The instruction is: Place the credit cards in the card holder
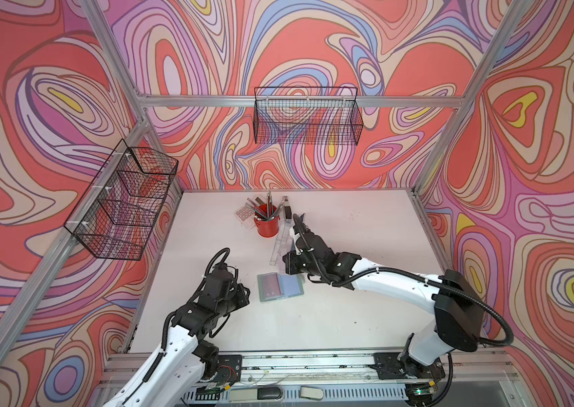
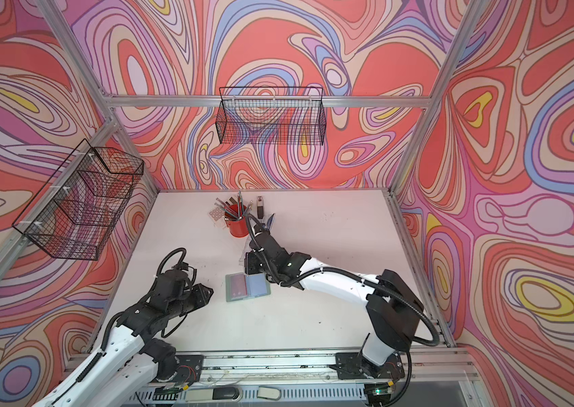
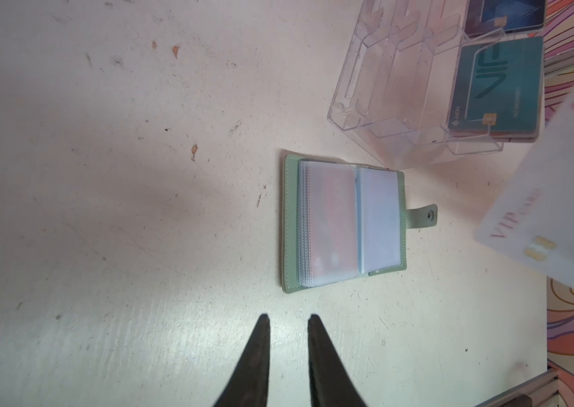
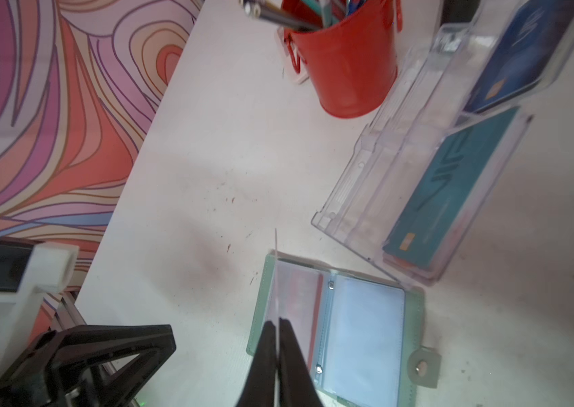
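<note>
The sage-green card holder [image 1: 280, 287] [image 2: 247, 287] lies open and flat mid-table, its clear sleeves up and its snap strap [image 3: 426, 214] sticking out. A reddish card [image 3: 331, 218] shows inside one sleeve. My right gripper [image 4: 278, 320] is shut on a pale card with pink VIP lettering [image 3: 543, 218]. It holds that card on edge, well above the table, by the clear stand. A teal card [image 3: 497, 88] and a blue card [image 3: 504, 14] sit in the clear stand [image 3: 395, 88]. My left gripper [image 3: 289, 317] is open and empty, a short way from the holder [image 3: 291, 225].
A red bucket of pens [image 1: 266, 225] [image 4: 349, 63] stands behind the clear acrylic stand [image 4: 384, 169], with a small keypad-like item [image 1: 243, 213] and a dark stapler-like object [image 1: 287, 208] near it. Wire baskets [image 1: 308, 116] [image 1: 123, 204] hang on the walls.
</note>
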